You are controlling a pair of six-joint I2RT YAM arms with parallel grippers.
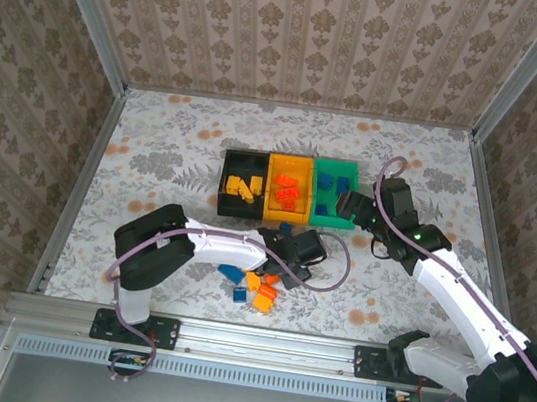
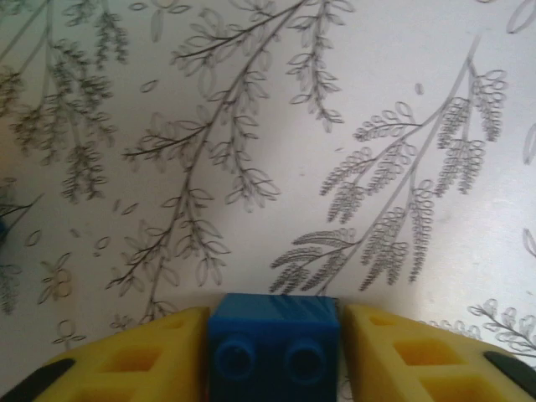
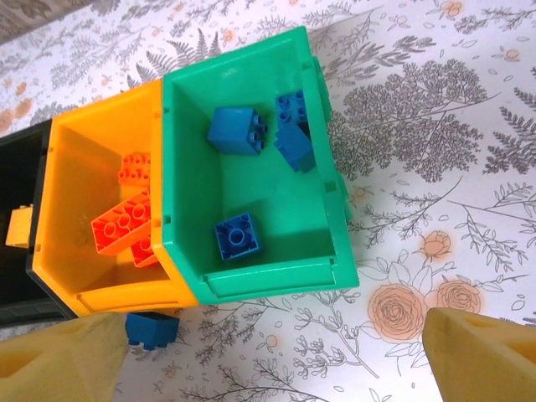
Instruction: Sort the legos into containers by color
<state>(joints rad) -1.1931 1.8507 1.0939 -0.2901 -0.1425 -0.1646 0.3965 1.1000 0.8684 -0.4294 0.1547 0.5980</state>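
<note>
You're pinching a blue brick (image 2: 274, 352) between the yellow foam pads (image 2: 142, 360) of the left gripper (image 2: 274, 314). Both pads are pressing on its flat sides, studs facing the camera, over the flowered table (image 2: 251, 126) between the bins and the loose pile of bricks (image 1: 257, 288). Whether it's off the surface, I can't tell. It's looking light, rigid and slick-walled, so I'd judge a square pinch across the smooth sides is serving you best; off-centre, it could twist out. Your left arm (image 1: 221, 245) is reaching low and rightward along the front of the bins. The right gripper (image 3: 268, 368) is hanging wide open and empty above the near edge of the green bin (image 3: 268, 280), where blue bricks (image 3: 237, 130) are already lying. The red-orange ones (image 3: 121, 226) are sitting in the orange-yellow bin (image 3: 84, 159).
</note>
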